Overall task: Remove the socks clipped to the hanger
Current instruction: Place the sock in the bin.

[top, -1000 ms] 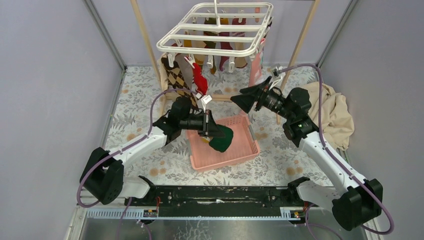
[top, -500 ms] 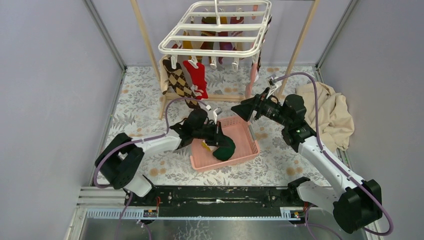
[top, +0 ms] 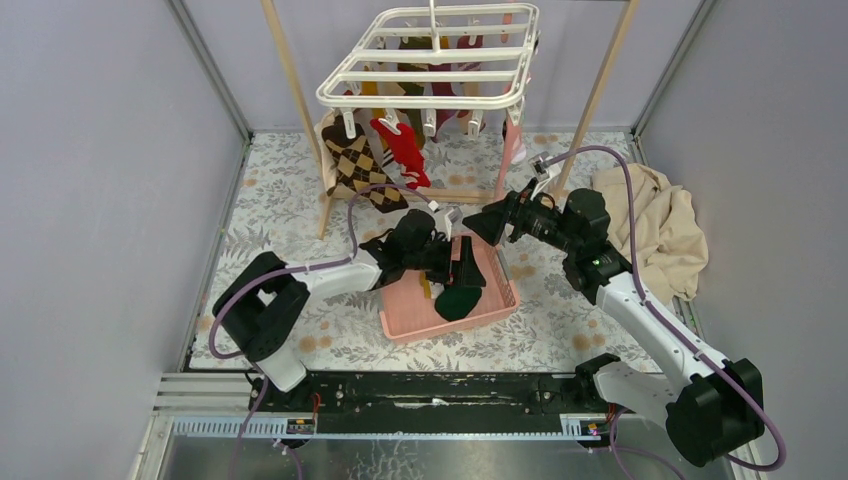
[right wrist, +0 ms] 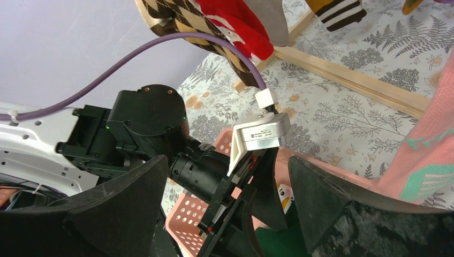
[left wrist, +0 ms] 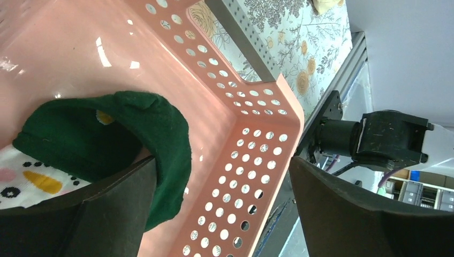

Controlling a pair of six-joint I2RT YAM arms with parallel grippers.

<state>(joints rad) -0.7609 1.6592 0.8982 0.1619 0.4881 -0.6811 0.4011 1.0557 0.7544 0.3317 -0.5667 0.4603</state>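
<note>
The white hanger (top: 430,60) hangs at the top, with several socks clipped under it: a brown argyle sock (top: 350,165), a red sock (top: 403,150) and a pink sock (top: 512,150) at its right corner. My left gripper (top: 466,268) is low inside the pink basket (top: 495,305), open, with nothing between its fingers. A green sock (left wrist: 107,139) with a white patterned cuff lies loose in the basket beside the left finger (left wrist: 80,214). My right gripper (top: 490,225) hovers open well above the basket's far rim, pointing at the left gripper. In the right wrist view the argyle sock (right wrist: 176,19) and red sock (right wrist: 235,21) hang above.
A wooden rail frame (top: 295,90) stands around the hanger, its base bar on the flowered tabletop. A beige cloth (top: 665,225) lies heaped at the right. Grey walls close in on both sides. The basket's perforated wall (left wrist: 251,155) sits between my left fingers.
My left gripper has gone down into the basket and opened, letting go of the green sock, which now lies in the basket. The right arm moved slightly lower.
</note>
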